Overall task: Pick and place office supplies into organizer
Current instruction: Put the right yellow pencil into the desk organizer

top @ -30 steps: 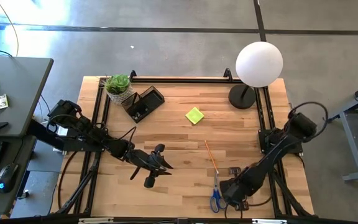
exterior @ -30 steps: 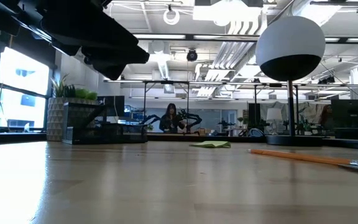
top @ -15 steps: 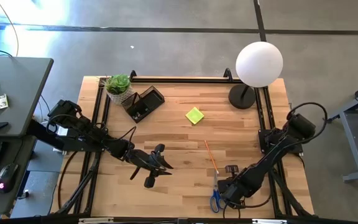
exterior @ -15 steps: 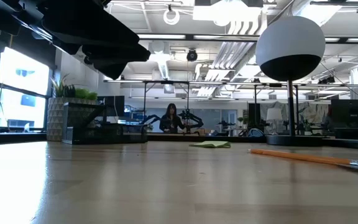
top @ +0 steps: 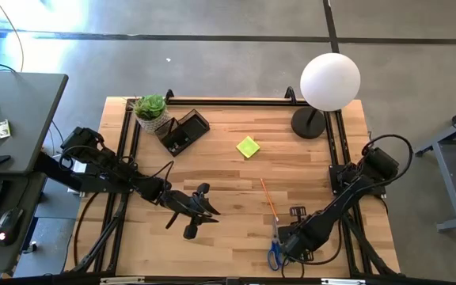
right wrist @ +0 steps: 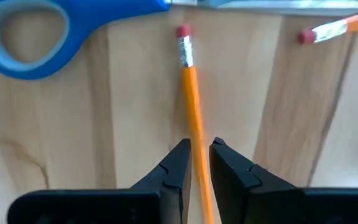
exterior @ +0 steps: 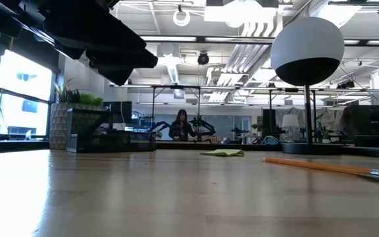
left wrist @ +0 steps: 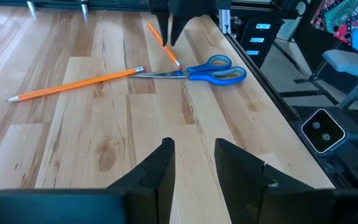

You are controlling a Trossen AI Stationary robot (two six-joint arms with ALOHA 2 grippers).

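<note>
Right gripper (right wrist: 195,155) fingers slightly parted above pencil (right wrist: 192,93), not yet held; slip risk on lift. Left gripper (left wrist: 191,163) fingers parted, empty.

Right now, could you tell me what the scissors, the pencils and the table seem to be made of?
Scissors: glossy blue handles, probably plastic; grey, shiny blades, likely steel.
Pencils: orange-painted, likely wood, with a metal band and pink rubber tip.
Table: light wood planks with visible grain and knots, smooth finish.
</note>
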